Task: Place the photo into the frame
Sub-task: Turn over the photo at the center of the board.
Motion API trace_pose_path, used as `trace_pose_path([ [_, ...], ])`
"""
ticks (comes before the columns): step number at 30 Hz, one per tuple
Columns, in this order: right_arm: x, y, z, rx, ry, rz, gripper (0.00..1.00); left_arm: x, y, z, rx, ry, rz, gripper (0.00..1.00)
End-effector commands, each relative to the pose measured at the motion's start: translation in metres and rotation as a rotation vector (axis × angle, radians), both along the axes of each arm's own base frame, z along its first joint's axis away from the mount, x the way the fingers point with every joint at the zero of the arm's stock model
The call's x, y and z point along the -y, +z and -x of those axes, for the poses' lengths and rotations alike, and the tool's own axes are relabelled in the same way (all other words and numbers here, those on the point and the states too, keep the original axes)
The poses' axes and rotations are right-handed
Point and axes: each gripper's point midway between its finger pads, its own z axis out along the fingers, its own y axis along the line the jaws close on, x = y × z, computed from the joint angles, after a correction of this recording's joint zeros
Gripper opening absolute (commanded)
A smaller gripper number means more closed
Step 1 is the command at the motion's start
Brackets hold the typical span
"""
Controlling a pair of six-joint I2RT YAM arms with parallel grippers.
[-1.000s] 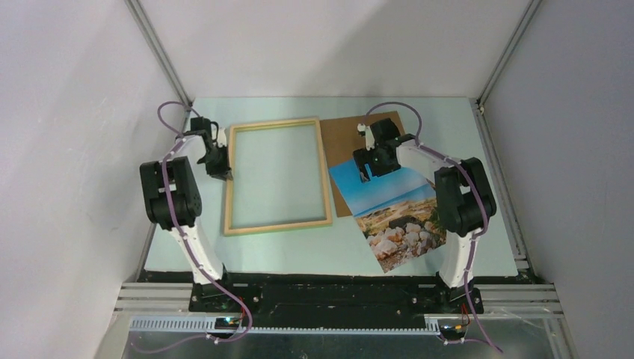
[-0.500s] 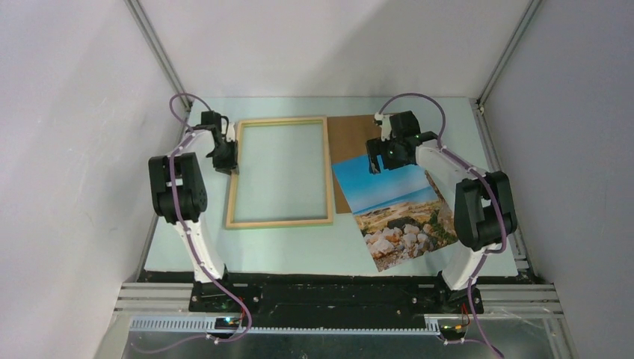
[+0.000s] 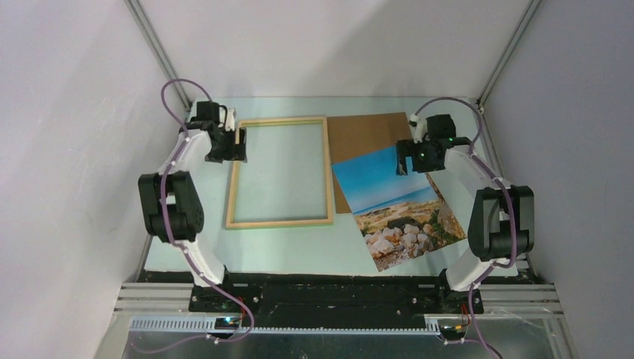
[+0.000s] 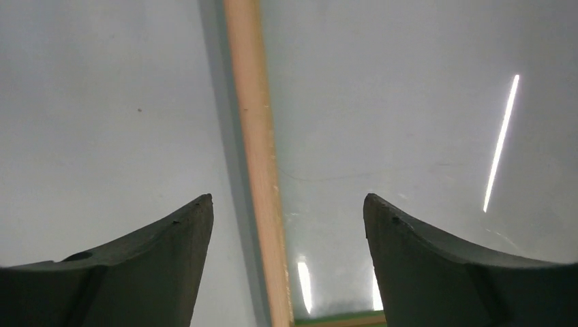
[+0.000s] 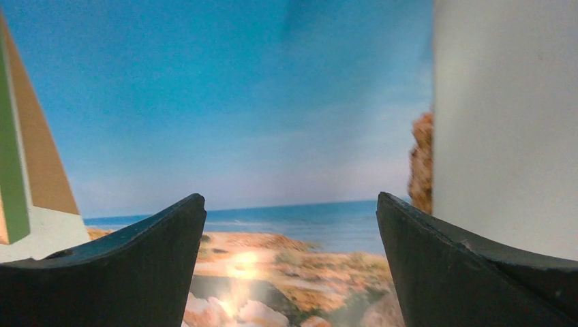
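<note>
The frame (image 3: 279,172) lies flat at the table's middle left, pale wood side up. Its left rail (image 4: 253,136) runs between the spread fingers of my left gripper (image 4: 287,204), which stands open and touches neither side of it. In the top view that left gripper (image 3: 236,152) sits over the rail's far end. The photo (image 3: 396,209) lies picture side up to the right, tilted, its far edge overlapping a brown backing board (image 3: 366,134). My right gripper (image 3: 416,166) hovers open above the photo's far right part, and blue sky and shore (image 5: 238,122) fill its wrist view with nothing between its fingers.
The green table edge is close behind the right gripper, and the enclosure's post and walls stand near both arms. A strip of the frame's green edge (image 5: 13,177) and the brown board (image 5: 41,163) show left of the right gripper. Bare table (image 5: 504,122) lies to its right.
The left gripper opened and let go of the frame's left rail after the frame swung square. The left arm moved toward the far side; the right gripper shifted right across the photo.
</note>
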Motion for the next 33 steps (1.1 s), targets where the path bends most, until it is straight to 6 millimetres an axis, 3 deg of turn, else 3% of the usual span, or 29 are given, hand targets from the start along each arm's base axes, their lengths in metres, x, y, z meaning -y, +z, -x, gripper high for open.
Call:
trace_pose_path([
  [1,0.034,0.010,0.016,-0.006,-0.006,0.008,0.99,0.050,0.051,0.011,0.128,-0.137,0.031,0.86],
  [6,0.073,0.003,0.041,-0.053,0.000,-0.021,0.99,0.117,0.076,0.036,0.184,-0.317,0.121,0.88],
  [10,0.095,-0.009,0.060,-0.086,0.012,-0.009,0.99,0.193,0.092,0.065,0.196,-0.527,0.216,0.89],
  [14,0.108,-0.019,0.068,-0.105,0.027,-0.042,0.99,0.254,0.092,0.095,0.157,-0.679,0.288,0.89],
  [18,0.112,-0.036,0.067,-0.138,0.069,-0.060,0.99,0.301,0.074,0.121,0.054,-0.740,0.380,0.89],
  [22,0.113,-0.050,0.066,-0.177,0.082,-0.086,0.98,0.336,0.056,0.143,-0.065,-0.740,0.473,0.89],
  [28,0.104,-0.058,0.066,-0.204,0.113,-0.151,0.97,0.373,0.030,0.175,-0.210,-0.691,0.558,0.89],
  [33,0.100,-0.063,0.068,-0.232,0.141,-0.183,0.97,0.393,0.009,0.176,-0.279,-0.609,0.611,0.89],
])
